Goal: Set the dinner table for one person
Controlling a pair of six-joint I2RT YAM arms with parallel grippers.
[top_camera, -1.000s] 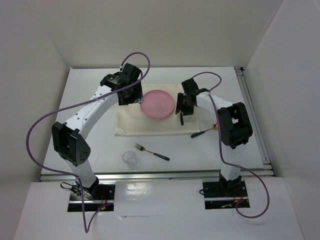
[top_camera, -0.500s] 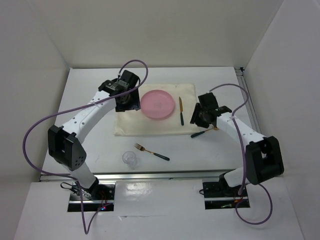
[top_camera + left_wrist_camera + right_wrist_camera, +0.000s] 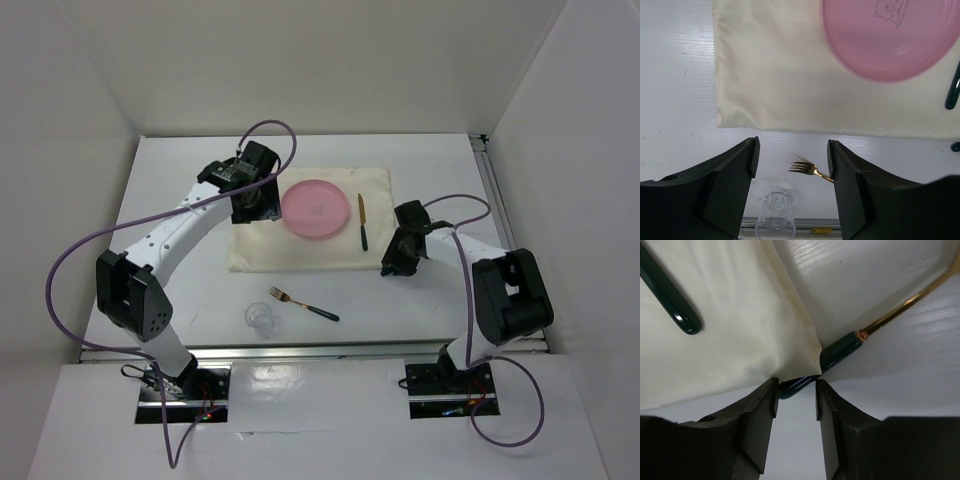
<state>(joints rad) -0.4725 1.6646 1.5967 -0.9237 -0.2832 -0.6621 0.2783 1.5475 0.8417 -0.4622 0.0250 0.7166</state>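
The white dinner table (image 3: 170, 270) bears a cream placemat (image 3: 270, 245) with a pink plate (image 3: 316, 208) and a green-handled knife (image 3: 362, 222) to the plate's right. My left gripper (image 3: 250, 205) is open and empty above the placemat's left part (image 3: 775, 75). My right gripper (image 3: 397, 262) is low at the placemat's near right corner. In the right wrist view its fingers (image 3: 795, 385) stand narrowly apart at the dark green handle end of a gold spoon (image 3: 840, 350). The placemat corner (image 3: 790, 355) lies over that handle.
A gold fork (image 3: 303, 303) with a green handle and a clear glass (image 3: 260, 318) lie on the table in front of the placemat; both show in the left wrist view, fork (image 3: 805, 167), glass (image 3: 774, 220). Metal rails (image 3: 310, 350) run along the near and right edges.
My right gripper has left the knife lying on the placemat beside the plate and moved right and nearer, down to the spoon's handle. My left gripper shifted slightly nearer.
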